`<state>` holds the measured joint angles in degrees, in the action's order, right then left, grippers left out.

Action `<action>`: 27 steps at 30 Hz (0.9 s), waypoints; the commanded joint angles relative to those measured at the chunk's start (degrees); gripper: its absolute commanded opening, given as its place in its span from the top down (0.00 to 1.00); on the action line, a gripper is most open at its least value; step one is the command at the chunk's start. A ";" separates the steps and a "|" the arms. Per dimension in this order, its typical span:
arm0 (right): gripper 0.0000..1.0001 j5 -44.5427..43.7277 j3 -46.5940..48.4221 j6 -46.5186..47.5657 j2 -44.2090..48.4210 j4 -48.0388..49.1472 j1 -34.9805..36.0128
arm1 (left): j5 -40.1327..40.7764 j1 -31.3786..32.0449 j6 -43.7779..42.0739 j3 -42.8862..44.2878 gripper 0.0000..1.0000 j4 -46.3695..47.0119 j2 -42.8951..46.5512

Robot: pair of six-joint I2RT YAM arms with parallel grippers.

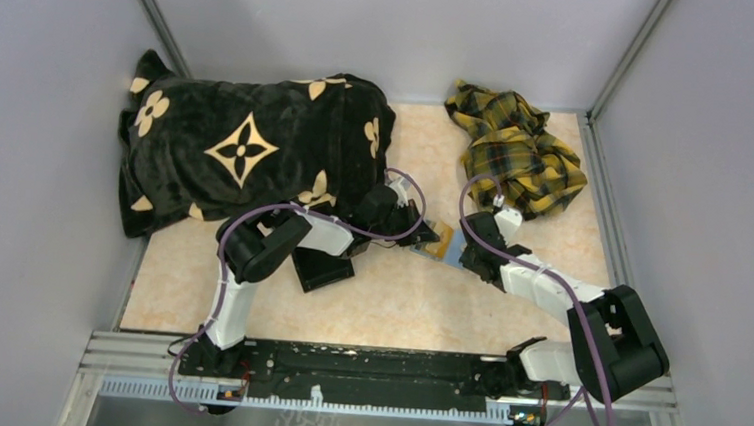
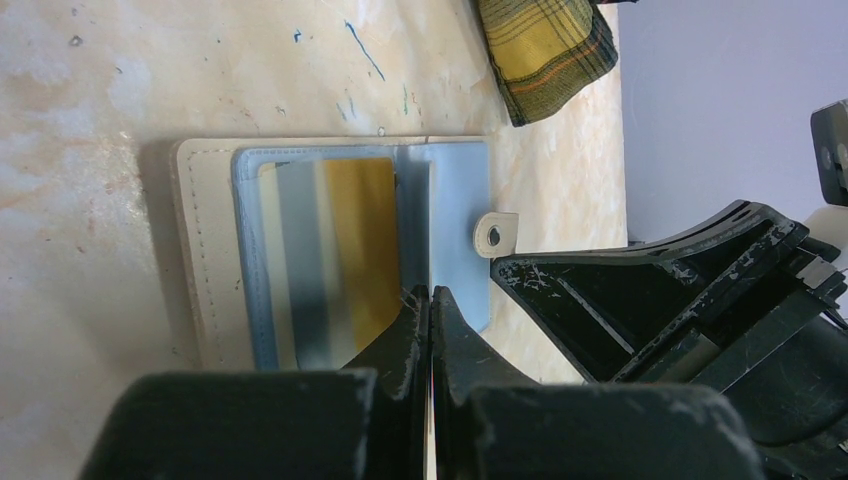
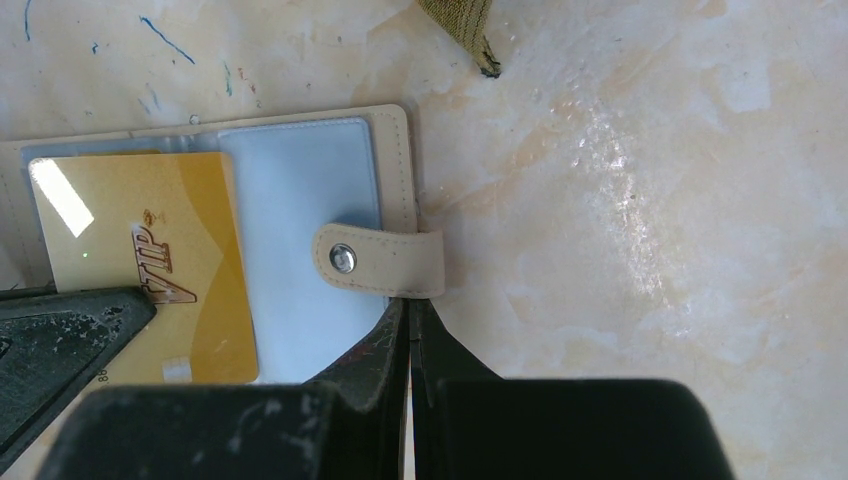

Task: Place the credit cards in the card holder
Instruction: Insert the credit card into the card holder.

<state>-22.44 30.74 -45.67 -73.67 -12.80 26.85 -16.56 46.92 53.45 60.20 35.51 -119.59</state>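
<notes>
The tan card holder (image 1: 441, 242) lies open on the table between both grippers, its pale blue clear sleeves facing up. A gold credit card (image 3: 150, 250) marked VIP lies on its left page, and the right wrist view shows this gold card (image 2: 350, 255) with glare on it; whether it sits fully inside a sleeve I cannot tell. The closing tab (image 3: 385, 262) with a metal snap is folded over the right page. My left gripper (image 2: 432, 293) is shut, tips over the holder's middle fold. My right gripper (image 3: 408, 303) is shut, tips at the holder's edge just below the tab.
A black blanket (image 1: 247, 149) with gold flower shapes fills the back left. A yellow plaid cloth (image 1: 513, 147) is bunched at the back right. A black rectangular tray (image 1: 321, 269) lies partly under the left arm. Grey walls enclose the table on three sides.
</notes>
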 commanded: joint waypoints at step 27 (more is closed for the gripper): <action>1.00 0.72 -0.68 -0.21 -0.46 2.70 -0.64 | 0.84 0.67 1.51 -0.66 1.00 6.15 -4.29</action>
<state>-22.37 30.39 -45.65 -73.67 -12.19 26.83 -15.84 47.16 54.85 59.90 40.36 -122.17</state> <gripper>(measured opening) 0.005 0.007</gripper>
